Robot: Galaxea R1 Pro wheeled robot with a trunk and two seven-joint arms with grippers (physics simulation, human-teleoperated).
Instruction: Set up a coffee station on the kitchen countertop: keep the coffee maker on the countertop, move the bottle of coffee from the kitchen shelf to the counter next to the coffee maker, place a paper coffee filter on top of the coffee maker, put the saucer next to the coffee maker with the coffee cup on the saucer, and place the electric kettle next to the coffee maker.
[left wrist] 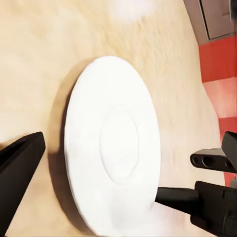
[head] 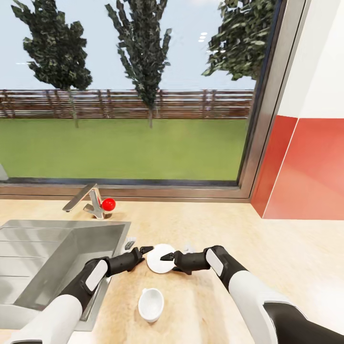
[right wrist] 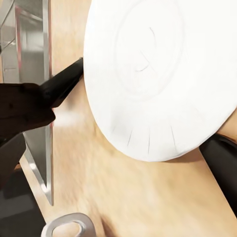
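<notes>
Between both grippers (head: 145, 250) (head: 167, 256) lies the saucer (head: 159, 258).

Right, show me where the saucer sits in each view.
Head view: saucer low in the centre on the countertop, between the two hands.
Left wrist view: saucer across the middle of the picture.
Right wrist view: saucer in the upper right.
Shared landmark: the countertop, under the saucer.

The saucer (right wrist: 163, 74) runs off the right wrist picture's edge (upper side); whether either gripper touches it stays unclear.
</notes>
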